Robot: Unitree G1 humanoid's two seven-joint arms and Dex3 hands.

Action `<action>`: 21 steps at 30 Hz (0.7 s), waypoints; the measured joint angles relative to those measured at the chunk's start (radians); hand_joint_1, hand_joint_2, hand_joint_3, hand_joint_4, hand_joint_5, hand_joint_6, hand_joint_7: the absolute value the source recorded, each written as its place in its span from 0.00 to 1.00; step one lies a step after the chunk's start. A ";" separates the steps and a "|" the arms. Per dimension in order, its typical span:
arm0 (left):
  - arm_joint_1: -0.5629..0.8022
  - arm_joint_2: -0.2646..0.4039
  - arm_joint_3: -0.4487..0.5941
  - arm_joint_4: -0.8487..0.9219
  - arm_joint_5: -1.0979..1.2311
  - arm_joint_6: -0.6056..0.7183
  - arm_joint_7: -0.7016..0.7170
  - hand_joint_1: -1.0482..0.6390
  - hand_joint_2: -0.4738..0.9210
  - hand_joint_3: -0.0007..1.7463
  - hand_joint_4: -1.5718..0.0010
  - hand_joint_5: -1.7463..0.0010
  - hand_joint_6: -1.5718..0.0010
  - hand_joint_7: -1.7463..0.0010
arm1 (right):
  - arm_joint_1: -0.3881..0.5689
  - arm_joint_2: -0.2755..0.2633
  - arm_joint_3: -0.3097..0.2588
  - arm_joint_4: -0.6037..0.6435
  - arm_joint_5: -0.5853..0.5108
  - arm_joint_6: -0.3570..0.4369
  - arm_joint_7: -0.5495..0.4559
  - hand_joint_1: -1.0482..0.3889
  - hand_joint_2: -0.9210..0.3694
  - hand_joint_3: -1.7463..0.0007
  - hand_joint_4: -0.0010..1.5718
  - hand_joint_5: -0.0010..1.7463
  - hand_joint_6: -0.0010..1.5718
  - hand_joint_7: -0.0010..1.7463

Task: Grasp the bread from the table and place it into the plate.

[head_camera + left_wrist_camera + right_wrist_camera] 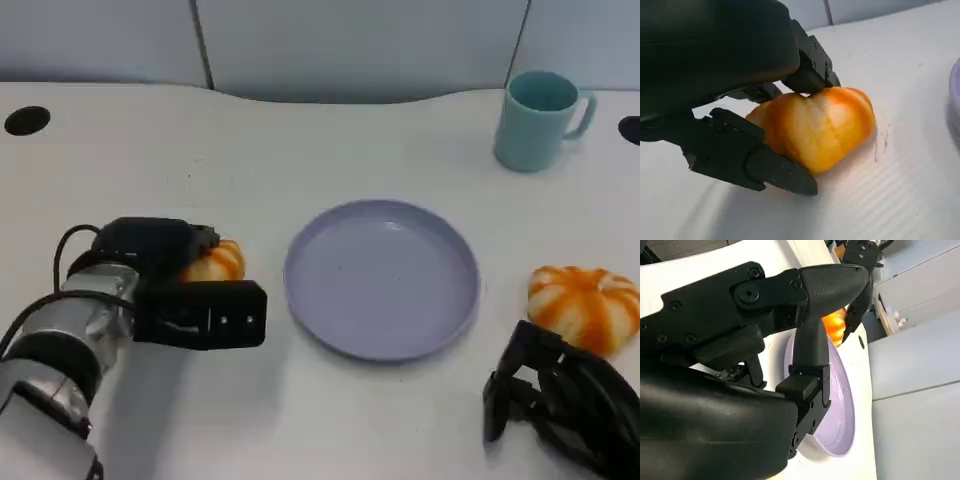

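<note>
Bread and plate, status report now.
Left hand closing around bread, bread on the table. Right hand shut, idle beside second bread. Plate bare, path to it unobstructed.

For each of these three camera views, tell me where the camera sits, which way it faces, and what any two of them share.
Head view: high on the robot, looking down at the table; plate, mug, left hand, right hand.
Left wrist view: behind the left hand, facing the bread its fingers touch.
Right wrist view: behind the right hand, facing across the plate.
Shared: the head and left wrist views both show that bread.
</note>
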State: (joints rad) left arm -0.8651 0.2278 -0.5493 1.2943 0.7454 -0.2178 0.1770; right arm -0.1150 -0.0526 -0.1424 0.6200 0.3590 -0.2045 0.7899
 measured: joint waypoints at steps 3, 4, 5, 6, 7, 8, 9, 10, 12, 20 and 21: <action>0.024 0.000 -0.006 0.003 0.002 -0.032 0.103 0.47 1.00 0.13 0.51 0.02 0.44 0.43 | 0.003 -0.001 0.000 -0.008 0.000 0.009 -0.002 0.39 0.00 0.85 0.41 1.00 0.37 0.86; 0.030 0.000 -0.014 0.005 0.005 -0.040 0.132 0.49 1.00 0.20 0.47 0.01 0.53 0.18 | 0.004 -0.001 0.000 -0.011 0.000 0.011 -0.002 0.38 0.00 0.85 0.41 1.00 0.37 0.86; 0.034 0.000 -0.019 0.006 0.008 -0.045 0.161 0.49 1.00 0.22 0.46 0.01 0.57 0.09 | 0.005 -0.001 0.000 -0.012 0.000 0.012 -0.002 0.38 0.00 0.85 0.41 1.00 0.37 0.86; 0.039 0.000 -0.022 0.007 0.010 -0.051 0.187 0.49 1.00 0.23 0.46 0.00 0.59 0.05 | 0.006 -0.001 0.000 -0.013 0.000 0.012 -0.002 0.38 0.00 0.85 0.41 1.00 0.37 0.86; 0.043 0.000 -0.025 0.008 0.012 -0.058 0.206 0.50 1.00 0.24 0.46 0.00 0.60 0.02 | 0.007 -0.002 0.000 -0.014 0.000 0.013 -0.002 0.38 0.00 0.85 0.41 1.00 0.37 0.86; 0.047 0.000 -0.027 0.009 0.014 -0.063 0.220 0.50 1.00 0.24 0.45 0.00 0.60 0.01 | 0.007 -0.002 0.000 -0.015 0.000 0.013 -0.002 0.38 0.00 0.85 0.41 1.00 0.37 0.86; 0.049 0.000 -0.028 0.011 0.015 -0.066 0.229 0.50 1.00 0.24 0.45 0.00 0.61 0.01 | 0.008 -0.002 0.000 -0.015 0.000 0.014 -0.002 0.37 0.00 0.86 0.42 1.00 0.37 0.86; 0.051 0.000 -0.032 0.013 0.020 -0.071 0.247 0.50 1.00 0.26 0.45 0.00 0.62 0.00 | 0.008 -0.002 0.000 -0.016 0.000 0.014 -0.002 0.37 0.00 0.86 0.42 1.00 0.37 0.87; 0.058 0.001 -0.045 0.016 0.033 -0.086 0.297 0.50 1.00 0.28 0.45 0.00 0.62 0.00 | 0.012 -0.002 0.000 -0.021 -0.001 0.014 -0.003 0.37 0.00 0.86 0.42 1.00 0.37 0.87; 0.066 0.001 -0.060 0.024 0.037 -0.106 0.345 0.50 1.00 0.29 0.45 0.00 0.62 0.00 | 0.015 -0.002 0.002 -0.026 -0.002 0.014 -0.006 0.37 0.00 0.86 0.42 1.00 0.37 0.87; 0.067 0.001 -0.061 0.024 0.037 -0.106 0.346 0.50 1.00 0.29 0.45 0.00 0.62 0.00 | 0.015 -0.002 0.002 -0.026 -0.003 0.014 -0.006 0.37 0.00 0.86 0.42 1.00 0.37 0.88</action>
State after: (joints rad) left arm -0.7985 0.2290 -0.6101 1.3183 0.7826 -0.3241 0.5233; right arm -0.1001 -0.0546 -0.1406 0.5940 0.3565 -0.1902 0.7839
